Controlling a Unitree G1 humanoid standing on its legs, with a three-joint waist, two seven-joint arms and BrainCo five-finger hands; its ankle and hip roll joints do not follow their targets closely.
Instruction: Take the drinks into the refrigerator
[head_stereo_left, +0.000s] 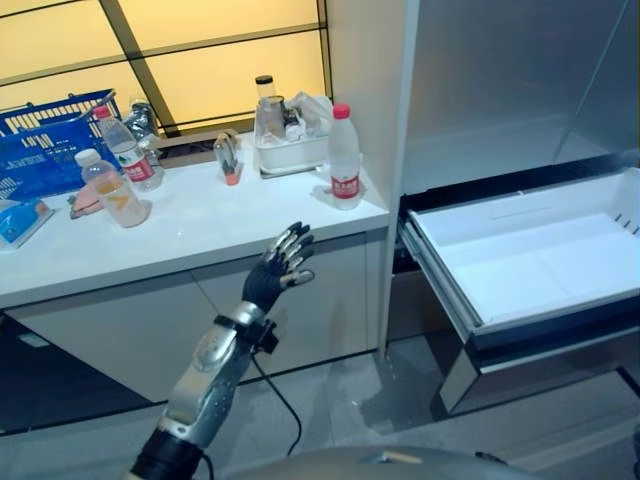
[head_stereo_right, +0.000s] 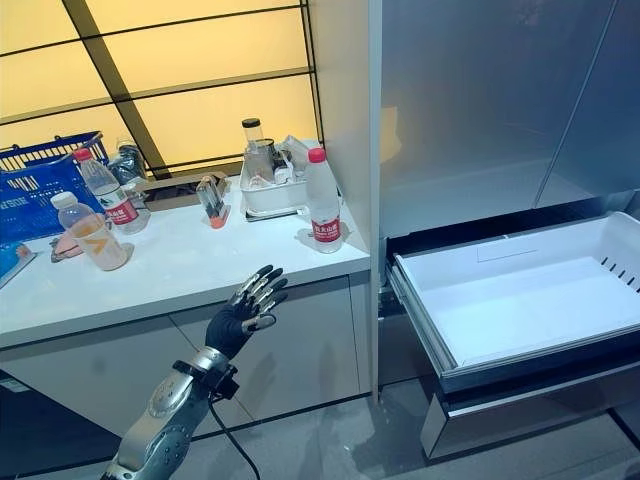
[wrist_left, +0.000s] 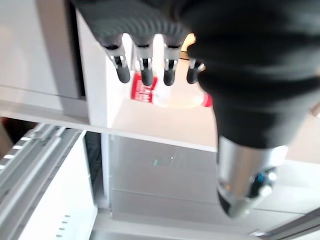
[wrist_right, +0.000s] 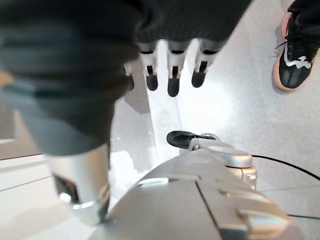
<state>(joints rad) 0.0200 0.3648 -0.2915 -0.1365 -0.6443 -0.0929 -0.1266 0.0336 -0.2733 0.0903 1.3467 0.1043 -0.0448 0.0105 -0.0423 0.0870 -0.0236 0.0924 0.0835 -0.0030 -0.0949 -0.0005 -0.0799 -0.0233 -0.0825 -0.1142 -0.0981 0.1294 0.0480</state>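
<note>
A white counter (head_stereo_left: 200, 235) ran along the wall under a lit window, ending beside the refrigerator. Near its right end stood a red-capped water bottle (head_stereo_left: 344, 157), upright and alone. Behind it sat a white tub (head_stereo_left: 290, 150) crowded with jars and wrappers, and just to its left a small orange-tipped object (head_stereo_left: 229, 160). Farther left stood two more bottles, one with amber drink (head_stereo_left: 113, 189) and one clear with a red label (head_stereo_left: 126, 150), in front of a blue basket (head_stereo_left: 45, 145).
</note>
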